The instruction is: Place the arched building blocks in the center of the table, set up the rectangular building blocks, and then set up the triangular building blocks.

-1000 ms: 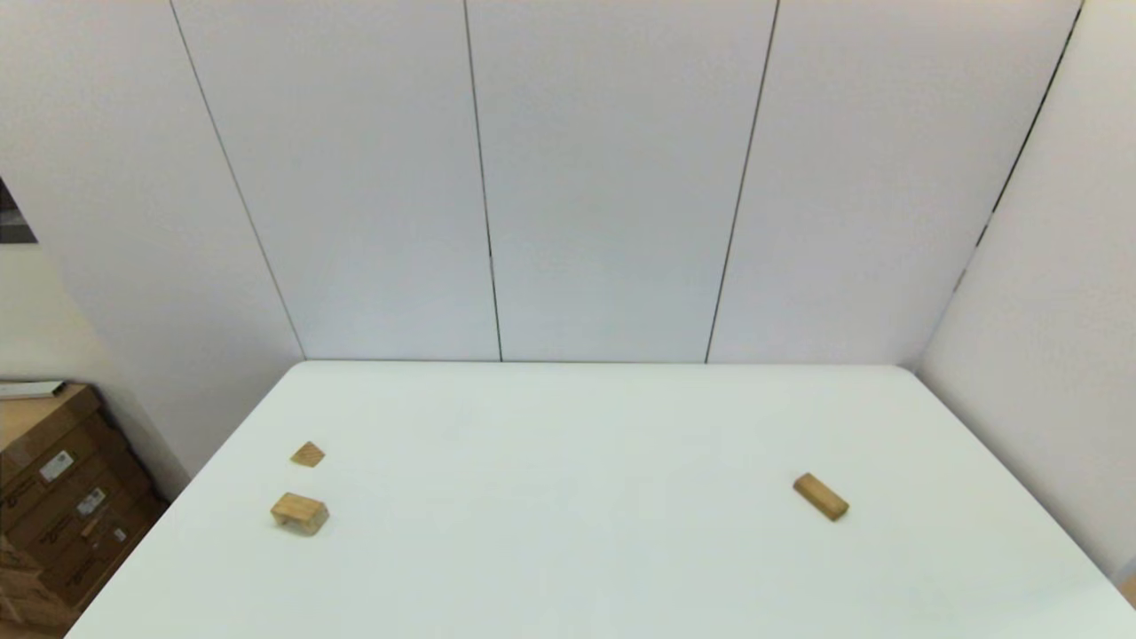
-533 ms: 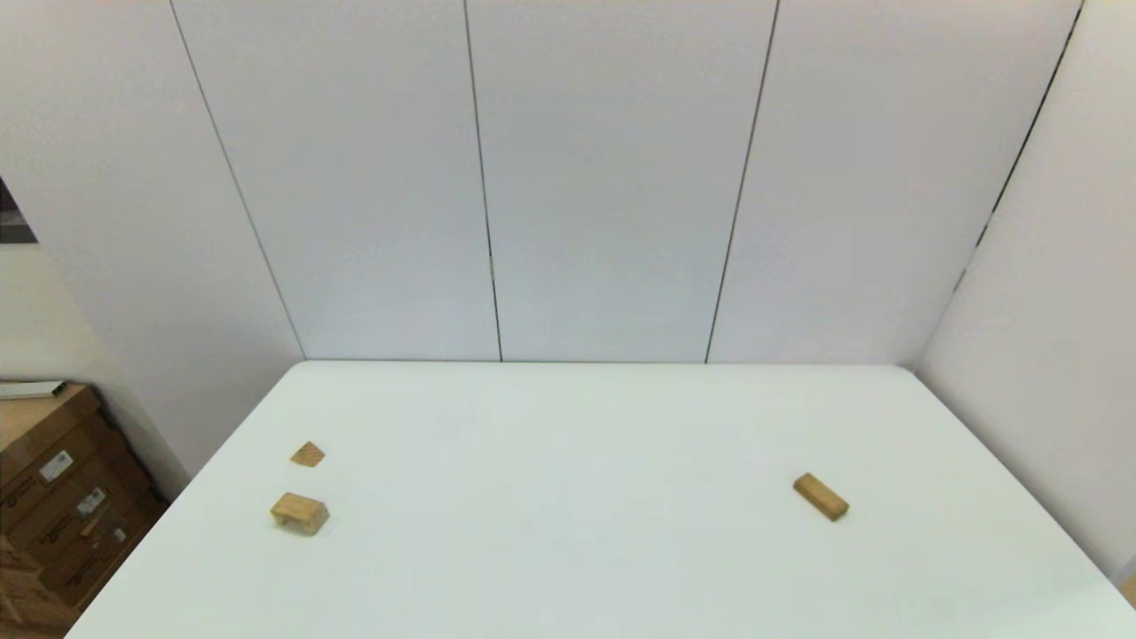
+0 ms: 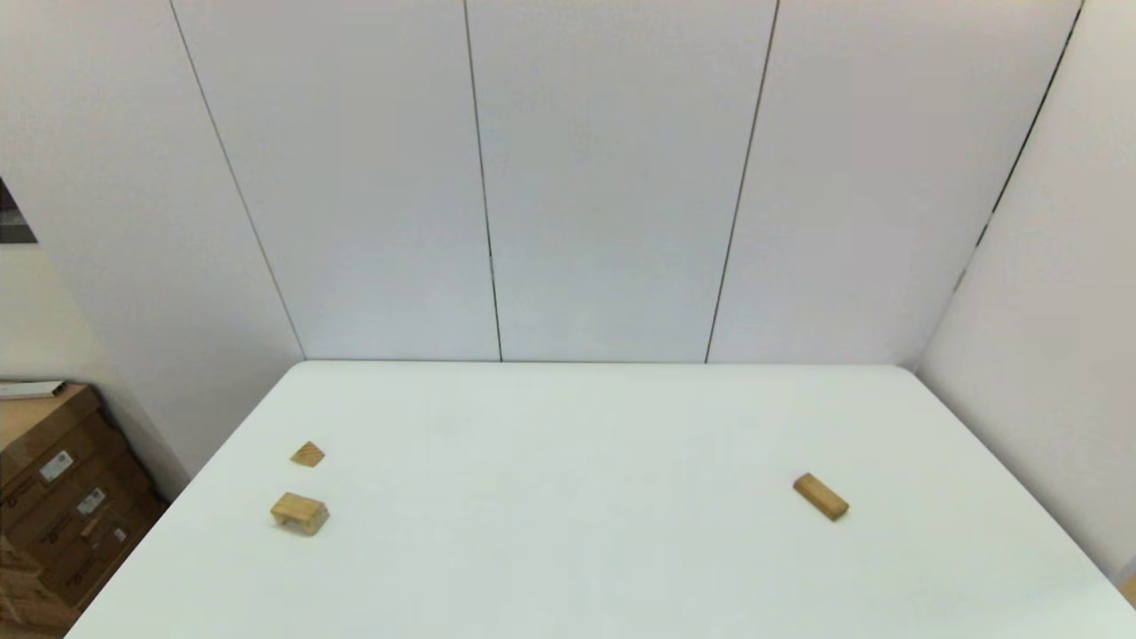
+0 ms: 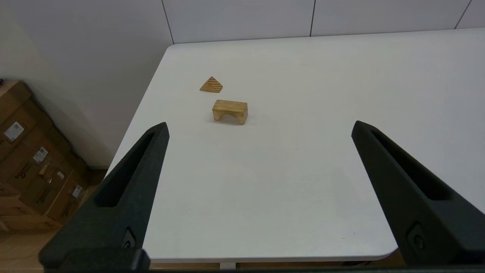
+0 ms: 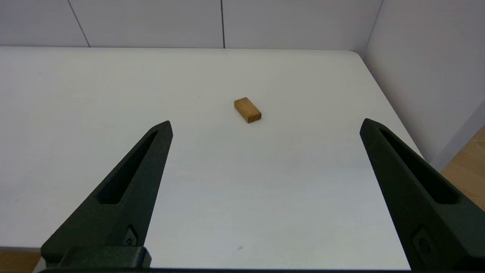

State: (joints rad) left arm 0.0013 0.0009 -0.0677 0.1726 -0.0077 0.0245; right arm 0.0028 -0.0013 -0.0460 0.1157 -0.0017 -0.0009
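A: Why is the white worktop (image 3: 586, 461) bare in the middle?

B: Nothing's placed. The notched light-wood arch block (image 4: 230, 111) and grained triangular wedge (image 4: 211, 85) sit left, the flat wooden bar (image 5: 247, 110) right.

A: Hands?

B: The left hand (image 4: 259, 127) and right hand (image 5: 265, 125) gape, empty, short of the blocks.

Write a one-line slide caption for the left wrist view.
Open left gripper faces arch block and triangular wedge on white table.

The head camera looks down from high over the worktop (image 3: 568, 532) toward its far edge. Each wrist camera sits low past the near edge, facing its own far corner; both share the worktop's middle.
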